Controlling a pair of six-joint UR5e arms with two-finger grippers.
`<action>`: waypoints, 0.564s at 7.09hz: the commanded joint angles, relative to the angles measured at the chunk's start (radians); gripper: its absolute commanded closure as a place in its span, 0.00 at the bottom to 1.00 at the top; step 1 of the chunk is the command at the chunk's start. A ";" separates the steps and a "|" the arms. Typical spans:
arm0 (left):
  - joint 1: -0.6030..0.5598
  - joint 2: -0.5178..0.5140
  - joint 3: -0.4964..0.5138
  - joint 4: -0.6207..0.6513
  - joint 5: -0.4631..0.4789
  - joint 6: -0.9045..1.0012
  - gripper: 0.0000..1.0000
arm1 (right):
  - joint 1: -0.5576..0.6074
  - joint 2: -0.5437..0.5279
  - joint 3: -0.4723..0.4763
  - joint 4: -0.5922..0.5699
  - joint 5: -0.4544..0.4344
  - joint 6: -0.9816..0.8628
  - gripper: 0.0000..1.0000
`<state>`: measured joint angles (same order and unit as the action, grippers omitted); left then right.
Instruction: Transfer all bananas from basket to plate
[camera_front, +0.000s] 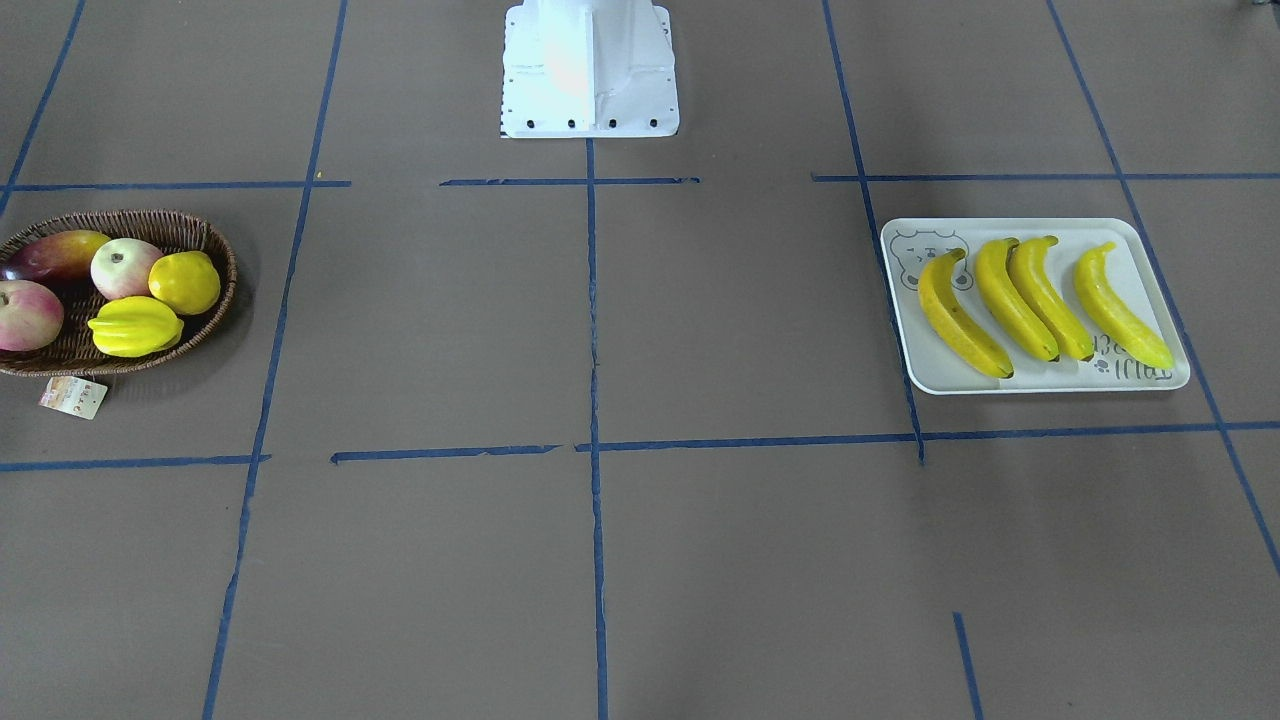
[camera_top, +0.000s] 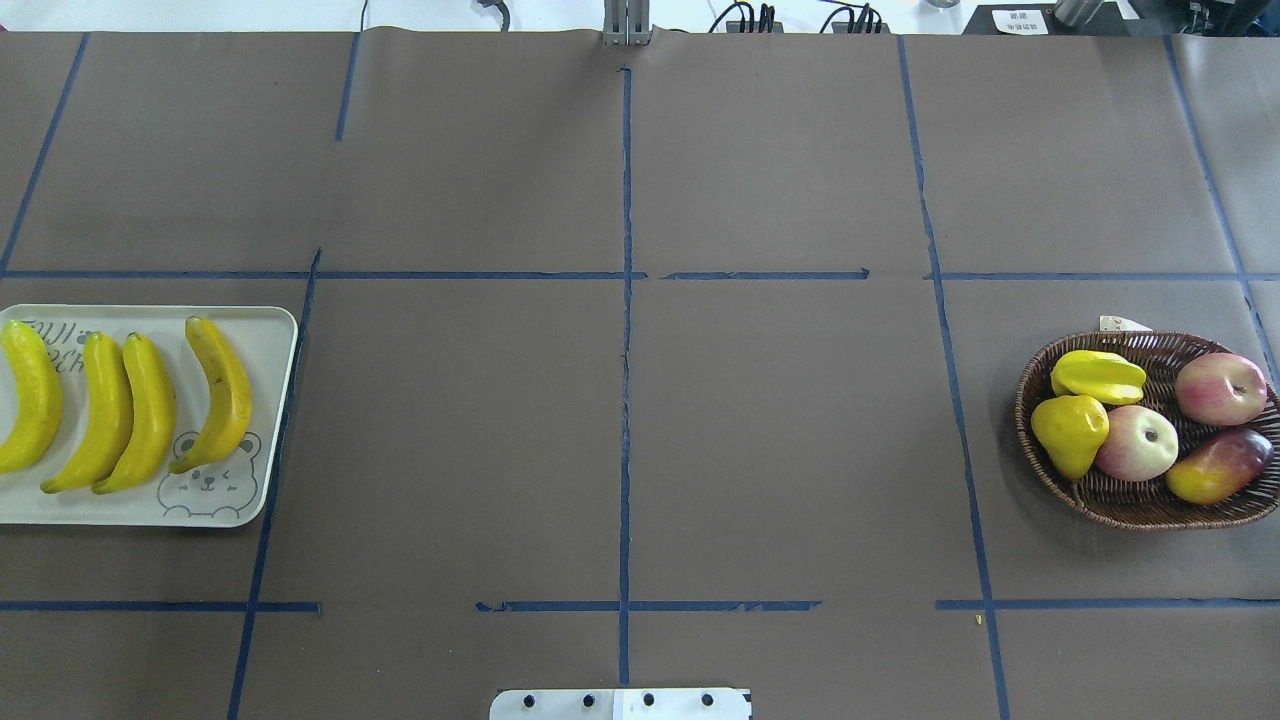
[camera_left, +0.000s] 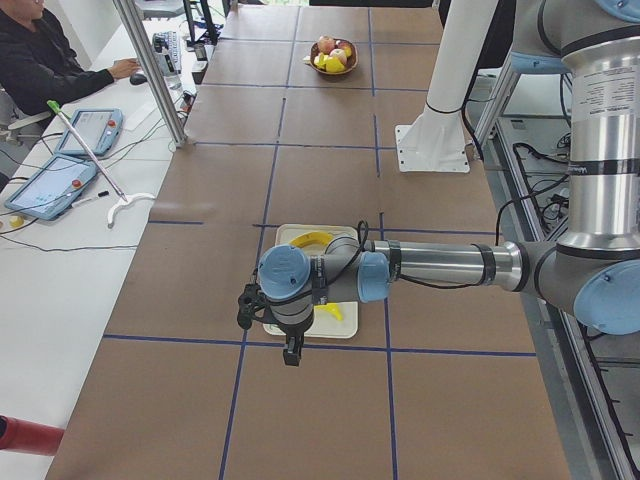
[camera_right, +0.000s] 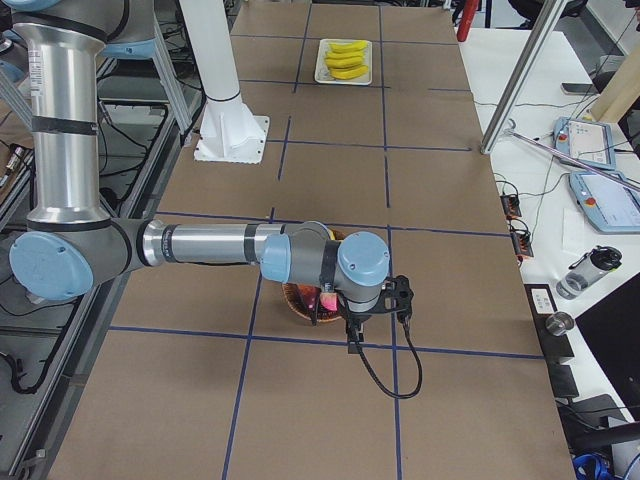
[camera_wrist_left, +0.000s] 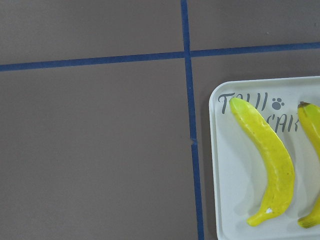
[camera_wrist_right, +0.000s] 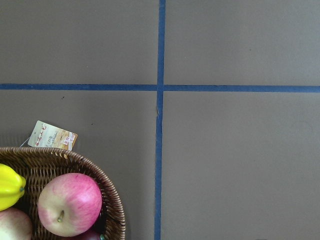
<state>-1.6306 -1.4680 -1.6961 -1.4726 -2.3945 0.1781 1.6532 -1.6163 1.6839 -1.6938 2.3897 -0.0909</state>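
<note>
Several yellow bananas (camera_front: 1012, 298) (camera_top: 145, 410) lie side by side on the white plate (camera_front: 1150, 378) (camera_top: 265, 330). The wicker basket (camera_front: 215, 240) (camera_top: 1130, 512) holds two apples, a mango, a lemon and a starfruit, and no banana shows in it. My left gripper (camera_left: 288, 335) hangs over the plate's end. Its wrist view catches the plate's corner (camera_wrist_left: 216, 100) and one banana (camera_wrist_left: 265, 160) and part of another. My right gripper (camera_right: 352, 330) hangs over the basket (camera_right: 300, 302). Its wrist view catches the basket's rim (camera_wrist_right: 107, 190). I cannot tell whether either gripper is open or shut.
The white robot base (camera_front: 590, 70) (camera_top: 620, 703) stands at the table's middle edge. A paper tag (camera_front: 73, 397) (camera_wrist_right: 52, 136) lies beside the basket. Blue tape lines cross the brown tabletop. A person (camera_left: 40, 50) sits at a side desk with tablets (camera_left: 50, 185).
</note>
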 joint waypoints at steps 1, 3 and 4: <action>0.000 0.002 -0.001 0.000 0.000 0.000 0.00 | -0.007 0.000 0.005 0.002 0.003 0.111 0.00; 0.000 0.002 -0.001 -0.002 0.000 -0.002 0.00 | -0.016 0.000 0.013 0.003 0.000 0.106 0.00; 0.000 0.002 0.001 -0.002 0.000 -0.002 0.00 | -0.023 0.000 0.011 0.002 0.000 0.102 0.00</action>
<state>-1.6306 -1.4666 -1.6963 -1.4740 -2.3946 0.1766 1.6376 -1.6168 1.6948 -1.6913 2.3906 0.0130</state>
